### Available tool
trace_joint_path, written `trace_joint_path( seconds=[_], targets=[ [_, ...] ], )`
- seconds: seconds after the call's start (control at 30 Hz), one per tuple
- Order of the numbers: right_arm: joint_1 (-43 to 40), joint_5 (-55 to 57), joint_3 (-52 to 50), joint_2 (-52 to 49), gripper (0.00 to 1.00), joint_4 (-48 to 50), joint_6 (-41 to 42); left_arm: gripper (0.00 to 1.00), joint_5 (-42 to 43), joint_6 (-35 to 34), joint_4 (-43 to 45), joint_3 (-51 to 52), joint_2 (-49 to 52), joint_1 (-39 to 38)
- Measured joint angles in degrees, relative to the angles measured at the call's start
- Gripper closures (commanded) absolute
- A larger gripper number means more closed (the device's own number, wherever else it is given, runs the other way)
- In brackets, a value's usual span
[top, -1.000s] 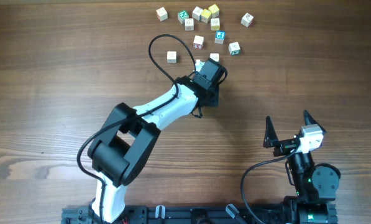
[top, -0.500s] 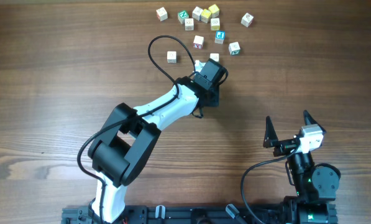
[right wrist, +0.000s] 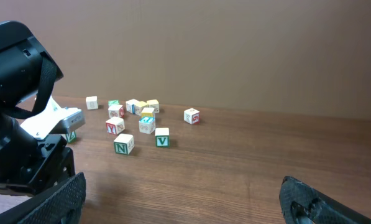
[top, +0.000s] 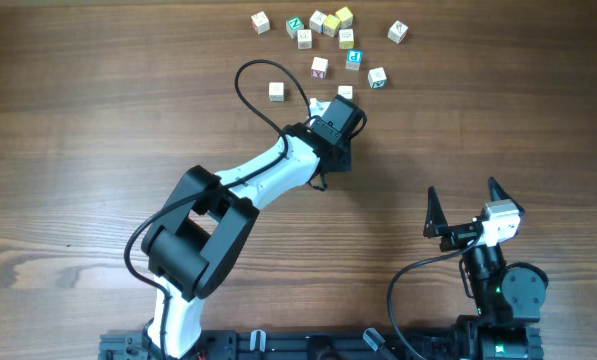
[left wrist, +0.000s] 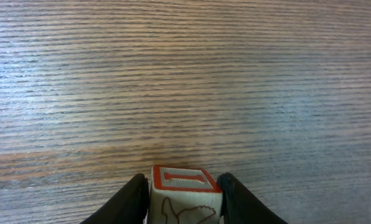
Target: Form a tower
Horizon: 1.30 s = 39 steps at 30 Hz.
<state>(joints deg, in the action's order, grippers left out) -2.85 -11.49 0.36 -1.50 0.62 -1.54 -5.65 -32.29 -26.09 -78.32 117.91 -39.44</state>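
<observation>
- Two arms on record, overhead view first. The left arm (top: pixel 268 170) reaches far out over the bench (top: pixel 98 120). Its own wrist hides the left fingers (top: pixel 328 104), so their state cannot be read from above.
- Loose cubes (top: pixel 319 66) lie singly, just beyond the left fingers' tips and to either side of them. No tower is visible, and no stack can be made out from above.
- Right fingers (top: pixel 463 188) stand spread wide and grasp nothing. They are well apart from every cube and far to the right of the left fingers.
- Left wrist view: a red-lettered cube (left wrist: pixel 185 198) sits squarely between the left fingers, which meet both its sides with no gap showing. Judged: grasped. The frame edge cuts off its underside, so it cannot be told whether it rests on the bench, sits on another cube or hangs clear. Ahead of the tips there is only bare bench.
- Right wrist view: the right fingers are released, with bare bench between them. The cubes lie well ahead of the tips and to their left, each single and none stacked. The left arm blocks sight of the grasped cube.
- Finding: the tower is judged barely begun, if begun at all. The coming move turns on the cube lying within the left fingers, and the left arm is by far the nearer. The tower's long axis must run upright, so the cube should be set square over a base cube.
</observation>
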Motion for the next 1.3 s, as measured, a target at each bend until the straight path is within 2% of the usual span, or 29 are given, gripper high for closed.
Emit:
trace_joint_path(
  seconds=[0.3, 0.43, 0.67, 0.87, 0.9, 0.97, 1.0, 1.3],
  targets=[
    [0.0, 0.0, 0.0, 0.0, 0.00, 0.0, 0.0, 0.57, -2.3, -4.5, -0.9, 0.0, 0.0, 0.0],
    [0.0, 0.0, 0.0, 0.0, 0.00, 0.0, 0.0, 0.61, -2.7, -5.1, -0.9, 0.0, 0.0, 0.0],
    [0.0, 0.0, 0.0, 0.0, 0.00, 0.0, 0.0, 0.61, -2.7, -5.4, -0.9, 0.0, 0.0, 0.0],
    [0.0, 0.0, 0.0, 0.0, 0.00, 0.0, 0.0, 0.38, -2.6, -5.7, -0.9, 0.0, 0.0, 0.0],
    [0.0, 0.0, 0.0, 0.0, 0.00, 0.0, 0.0, 0.30, -2.6, -5.8, -0.9, 0.0, 0.0, 0.0],
    [0.0, 0.0, 0.0, 0.0, 0.00, 0.0, 0.0, 0.07, -2.7, -5.9, -1.2, 0.0, 0.0, 0.0],
    [0.0, 0.0, 0.0, 0.0, 0.00, 0.0, 0.0, 0.00, -2.7, -5.9, -1.3, 0.0, 0.0, 0.0],
    [0.0, 0.0, 0.0, 0.0, 0.00, 0.0, 0.0, 0.00, -2.6, -2.9, -2.2, 0.0, -0.7, 0.0]
  ],
)
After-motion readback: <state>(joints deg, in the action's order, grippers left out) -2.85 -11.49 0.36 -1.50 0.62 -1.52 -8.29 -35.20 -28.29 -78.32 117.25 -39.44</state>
